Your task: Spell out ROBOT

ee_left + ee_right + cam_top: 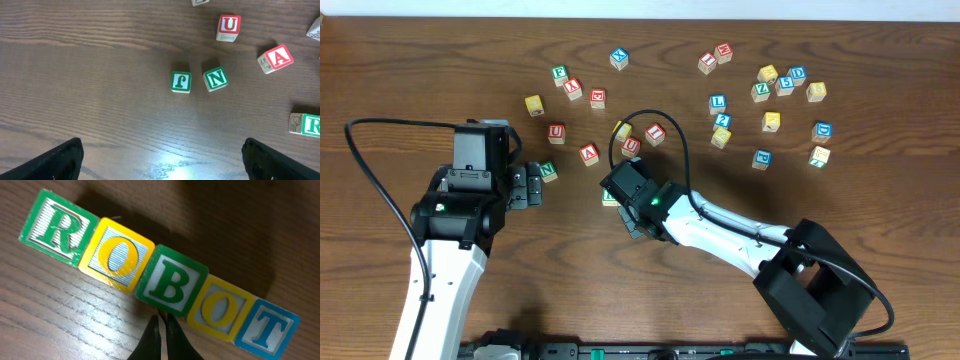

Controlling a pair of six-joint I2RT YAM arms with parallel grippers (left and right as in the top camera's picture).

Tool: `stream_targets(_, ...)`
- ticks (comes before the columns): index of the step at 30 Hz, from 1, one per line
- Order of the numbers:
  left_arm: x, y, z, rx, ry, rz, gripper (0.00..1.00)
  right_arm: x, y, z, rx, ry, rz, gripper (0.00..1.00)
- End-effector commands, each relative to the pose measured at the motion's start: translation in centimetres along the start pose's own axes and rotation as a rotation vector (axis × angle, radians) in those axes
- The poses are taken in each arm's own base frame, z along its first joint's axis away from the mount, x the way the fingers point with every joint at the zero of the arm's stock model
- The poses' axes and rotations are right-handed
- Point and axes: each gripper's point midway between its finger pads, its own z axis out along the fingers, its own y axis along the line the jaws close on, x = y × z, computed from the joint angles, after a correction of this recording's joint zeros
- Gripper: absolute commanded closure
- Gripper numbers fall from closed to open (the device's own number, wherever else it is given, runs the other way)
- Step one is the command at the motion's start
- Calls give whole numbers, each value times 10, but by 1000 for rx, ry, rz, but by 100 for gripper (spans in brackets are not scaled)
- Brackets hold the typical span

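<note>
Running slantwise in the right wrist view, R upper left to T lower right, the row of five wooden letter cubes (170,282) reads ROBOT in green, yellow, green, yellow, blue, on the dark wooden table (50,325). The right gripper (162,327) is pinched shut just below B; the left gripper (162,160) gapes wide, empty.

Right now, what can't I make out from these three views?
Overhead: the right arm covers the ROBOT row; only an edge of the R cube shows.
Left wrist: that R cube is cut by the right edge; left fingers show tips only.
Right wrist: whether the shut right fingers touch the B cube is unclear.
</note>
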Motion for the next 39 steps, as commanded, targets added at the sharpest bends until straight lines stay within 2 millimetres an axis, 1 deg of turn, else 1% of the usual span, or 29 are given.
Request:
stream_targets(1, -1, 4, 0, -17, -2, 1, 0, 8, 0, 4, 6, 28, 29, 99)
stream_targets(4, -1, 4, 0, -17, -2, 1, 0, 14, 7, 4, -35, 56, 27, 99)
stream_targets(5, -1, 4, 0, -17, -2, 1, 0, 16, 12, -1, -66, 74, 27, 99)
stream_targets(6, -1, 4, 0, -17, -1, 1, 0, 15, 12, -10, -77, 80, 27, 99)
stream_targets(7, -1, 4, 0, -17, -1, 1, 0, 10, 9, -22, -65, 67, 28, 99)
stream_targets(9, -1, 4, 0, -17, -1, 1, 0, -6, 0, -46, -33, 7, 35, 99)
stream_targets(10, -1, 4, 0, -17, -1, 1, 0, -18, -5, -60, -16, -45, 43, 99)
stream_targets(13, -1, 4, 0, -17, -1, 1, 1, -32, -18, -79, 34, -128, 76, 99)
stream_targets(14, -1, 4, 0, -17, -1, 1, 0, -37, -31, -87, 95, -166, 109, 99)
stream_targets(16, -1, 4, 0, -17, -1, 1, 0, -40, -45, -89, 169, -188, 139, 99)
stream_targets(21, 0, 4, 0, -16, 2, 2, 0, -29, -77, -83, 259, -142, 245, 99)
stream_targets(25, 0, 4, 0, -16, 1, 2, 0, -25, -115, -83, 317, -107, 331, 99)
stream_targets(27, 0, 4, 0, -16, 1, 2, 0, -29, -144, -93, 321, -95, 416, 99)
stream_targets(28, 0, 4, 0, -16, 1, 2, 0, -32, -153, -98, 317, -96, 445, 99)
stream_targets(29, 0, 4, 0, -16, 1, 2, 0, -43, -176, -111, 291, -107, 527, 99)
stream_targets(30, 0, 4, 0, -16, 0, 1, 0, -47, -187, -116, 280, -113, 560, 99)
stream_targets(32, -1, 3, 0, -8, -3, 0, 0, -61, -222, -130, 219, -135, 628, 99)
stream_targets(34, -3, 3, 0, -7, -9, -6, 0, -63, -241, -135, 192, -140, 653, 99)
stream_targets(35, -4, -1, 0, 15, -15, -10, 0, -58, -254, -136, 204, -135, 683, 99)
stream_targets(37, -10, -13, -1, 83, -37, -15, 0, -51, -266, -136, 223, -120, 705, 99)
stream_targets(38, -13, -20, -2, 124, -49, -17, 0, -50, -271, -137, 232, -119, 695, 96)
stream_targets(39, -14, -22, -2, 134, -53, -17, 0, -49, -274, -137, 242, -119, 692, 95)
